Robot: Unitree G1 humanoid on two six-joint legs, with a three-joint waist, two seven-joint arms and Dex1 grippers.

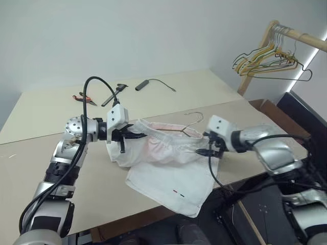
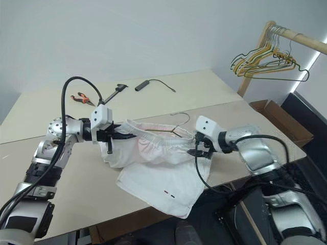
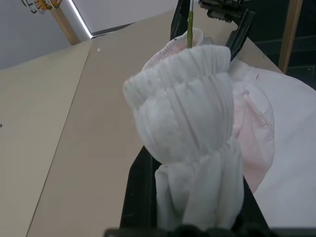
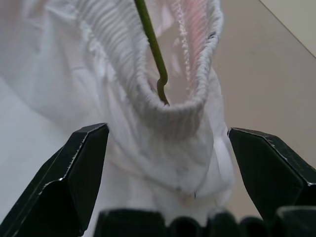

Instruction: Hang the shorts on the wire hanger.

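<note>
The shorts (image 1: pixel 163 158) are lying on the near part of the beige table (image 1: pixel 46 153), with the gathered waistband lifted off the surface and stretched between the two arms, and the legs trailing down toward the near edge, where two small dark dashes are showing by one hem.

The left gripper (image 1: pixel 134 136) is clamping the left end of the waistband, its fingers closed on the bunched elastic. The right gripper (image 2: pixel 196 150) is sitting at the waistband's right end with its jaws standing wide open, one on each side of the cloth and gripping nothing.

The wire hanger (image 2: pixel 179 126) is already threaded inside the waistband: its thin olive wire is running into the opening, its end is resting in the right-hand fold of the elastic, and its hook is poking up just beyond the far side of the band.

Judging from this, the job is well under way but unfinished. The hanger is partly inside, yet the waistband is looking bunched rather than spread across the wire, and the left end is not yet seated over the hanger.

A rack of yellowish hangers (image 1: pixel 265 58) is standing at the far right.
</note>
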